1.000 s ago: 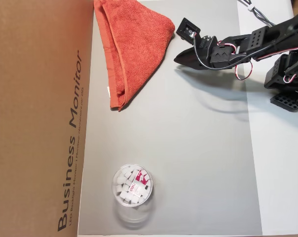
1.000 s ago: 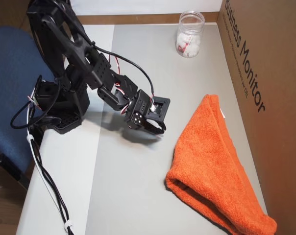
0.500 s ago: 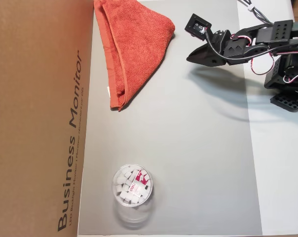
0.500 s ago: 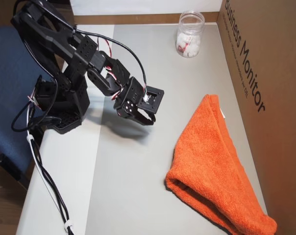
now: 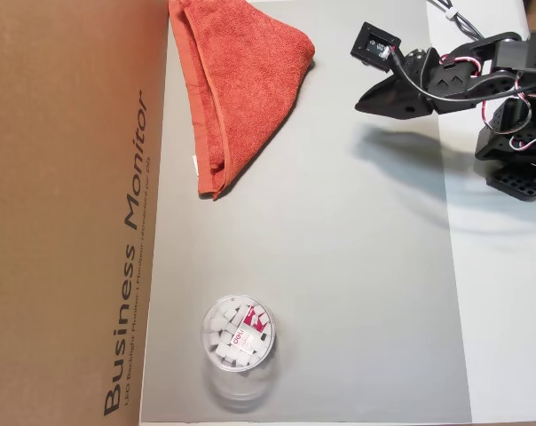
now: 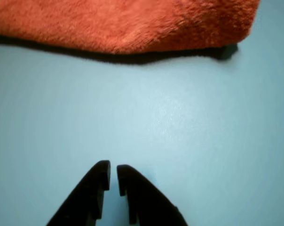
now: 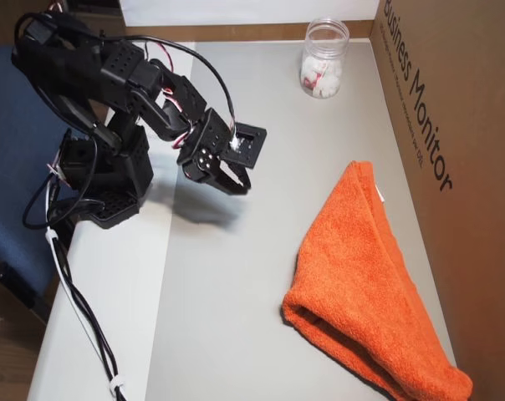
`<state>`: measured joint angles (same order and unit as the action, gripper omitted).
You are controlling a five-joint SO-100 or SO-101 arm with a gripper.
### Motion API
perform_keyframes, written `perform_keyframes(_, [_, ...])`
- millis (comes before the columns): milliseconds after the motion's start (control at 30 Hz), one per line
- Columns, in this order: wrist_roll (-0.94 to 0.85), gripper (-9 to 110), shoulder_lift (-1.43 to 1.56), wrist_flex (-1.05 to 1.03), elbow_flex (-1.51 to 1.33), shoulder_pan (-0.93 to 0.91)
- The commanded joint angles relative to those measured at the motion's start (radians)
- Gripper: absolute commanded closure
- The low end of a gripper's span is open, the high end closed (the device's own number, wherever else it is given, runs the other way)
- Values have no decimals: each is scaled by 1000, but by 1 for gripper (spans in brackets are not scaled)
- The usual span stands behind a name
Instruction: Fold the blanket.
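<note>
The blanket (image 5: 241,80) is an orange-red terry towel lying folded into a triangle at the top left of the grey mat (image 5: 339,266), against the cardboard box. It also shows at the lower right in another overhead view as the blanket (image 7: 361,276), and along the top of the wrist view as the blanket (image 6: 123,23). My gripper (image 5: 361,105) hangs above the mat to the right of the blanket, well apart from it. Its two black tips (image 6: 113,169) stand almost together with nothing between them. In the side-on overhead view the gripper (image 7: 236,185) points down near the arm base.
A large cardboard box (image 5: 64,213) marked "Business Monitor" walls off the mat's left side. A clear plastic jar (image 5: 237,333) of white pieces stands near the mat's lower left. The arm base (image 5: 516,151) sits on the white table at right, and a blue chair (image 7: 10,150) is beside it.
The arm has drawn back toward its base, carrying the gripper away from the blanket. The blanket and jar have not moved.
</note>
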<state>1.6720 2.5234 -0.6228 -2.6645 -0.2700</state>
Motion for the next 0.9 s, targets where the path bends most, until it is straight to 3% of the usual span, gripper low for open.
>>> perform_keyframes(0, [-32,102,83,-72,5,26])
perform_keyframes(333, [-103,102,252,-296,-5,173])
perform_keyframes(867, [-172,102,561,-314,-310,245])
